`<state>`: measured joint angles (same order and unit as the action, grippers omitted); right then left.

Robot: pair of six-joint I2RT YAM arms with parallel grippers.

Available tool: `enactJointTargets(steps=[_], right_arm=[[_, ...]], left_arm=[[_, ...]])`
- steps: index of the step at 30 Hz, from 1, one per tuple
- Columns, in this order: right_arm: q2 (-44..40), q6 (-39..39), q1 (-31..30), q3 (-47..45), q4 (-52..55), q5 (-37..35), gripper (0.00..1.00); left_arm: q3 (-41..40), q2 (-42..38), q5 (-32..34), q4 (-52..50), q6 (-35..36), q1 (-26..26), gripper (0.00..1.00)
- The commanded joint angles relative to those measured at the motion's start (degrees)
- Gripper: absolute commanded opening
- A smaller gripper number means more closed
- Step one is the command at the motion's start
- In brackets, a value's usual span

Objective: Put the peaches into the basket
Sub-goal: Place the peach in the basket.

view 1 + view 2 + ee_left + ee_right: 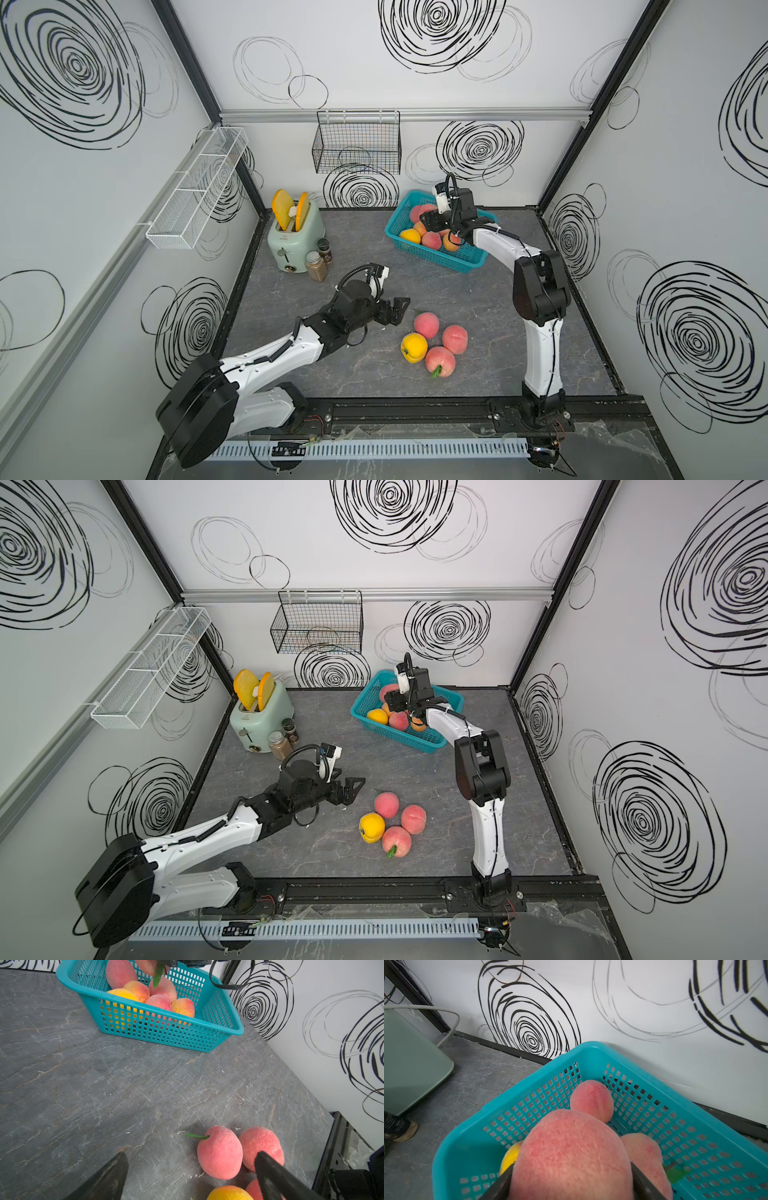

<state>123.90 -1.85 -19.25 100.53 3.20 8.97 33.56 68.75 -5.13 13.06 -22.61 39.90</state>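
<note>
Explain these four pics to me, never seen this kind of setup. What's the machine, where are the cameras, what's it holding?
It is a tabletop robot with two arms, each ending in a two-finger gripper. Two pictures come from one stereo camera overhead and show nearly the same view of the whole scene. The other two come from a camera on each arm's wrist.

On the grey table stands a turquoise basket with several peaches already in it. Three pink peaches and a yellow peach lie loose near the front. At the back is a mint toaster with toy bread slices in its slots and spice jars beside it.

The right gripper hangs over the basket, closed on the held peach, a pink one. The left gripper is open and empty, next to the loose peaches.
</note>
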Motion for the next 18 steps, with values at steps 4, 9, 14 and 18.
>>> enactJointTargets(steps=[4, 9, 14, 18], right_arm=[[2.9, 0.0, 1.7, 2.9, -0.7, 0.2, 0.76], [4.3, -0.4, 2.4, 3.4, -1.4, 0.7, 0.77], [5.2, -0.9, 2.9, 3.1, -2.3, 1.3, 0.77], [5.7, -0.8, 2.9, 3.3, -2.4, 1.3, 0.77]], left_arm=[[2.4, 1.6, -1.3, 4.3, 1.3, -0.7, 0.98], [1.9, 1.6, -1.5, 5.4, 1.5, -0.7, 0.98], [1.5, 1.2, -1.1, 5.4, 1.7, -0.7, 0.98], [1.3, 1.1, -0.9, 5.5, 1.8, -0.7, 0.98]])
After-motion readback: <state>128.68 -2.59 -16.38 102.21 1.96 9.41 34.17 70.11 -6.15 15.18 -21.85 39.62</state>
